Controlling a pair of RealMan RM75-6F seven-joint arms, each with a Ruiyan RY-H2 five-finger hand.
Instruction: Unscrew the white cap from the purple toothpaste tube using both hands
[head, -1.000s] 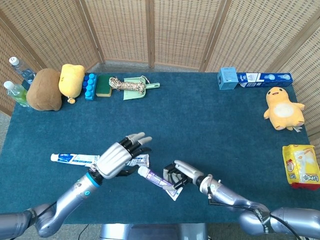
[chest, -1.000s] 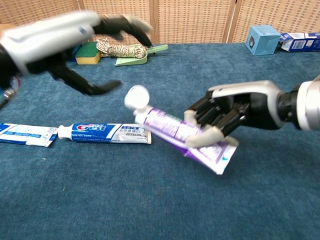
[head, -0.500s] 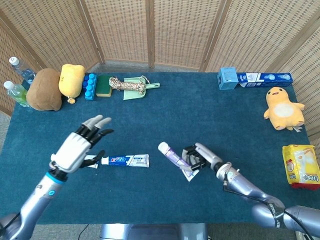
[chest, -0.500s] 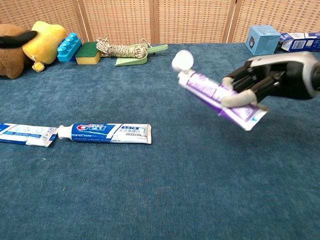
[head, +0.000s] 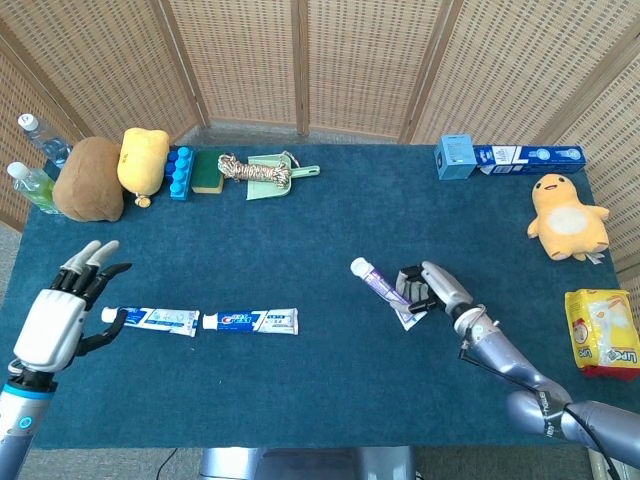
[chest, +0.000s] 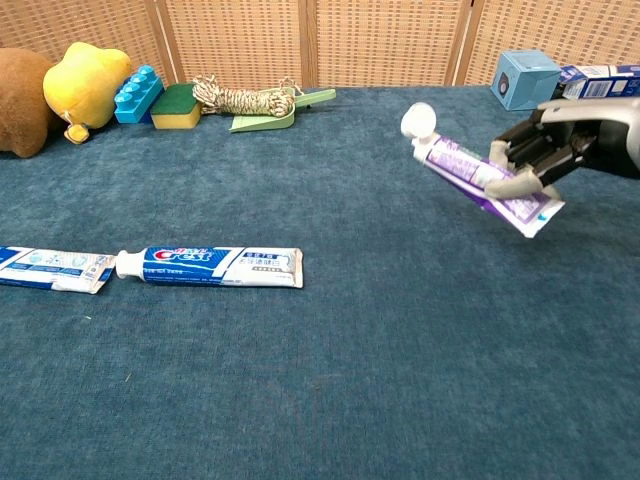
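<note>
Purple toothpaste tube (chest: 480, 185), white cap (chest: 417, 120) on, gripped in right robot hand (chest: 560, 145).

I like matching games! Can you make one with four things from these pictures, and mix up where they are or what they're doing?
Things:
1. purple toothpaste tube
2. yellow duck toy
3. green sponge
4. left hand

Places or states:
A. between blue blocks and a coil of rope
B. held up off the table by the right hand
C. open, holding nothing
D. at the table's right edge, below a long blue box

Pairs: 1-B, 2-D, 3-A, 4-C
</note>
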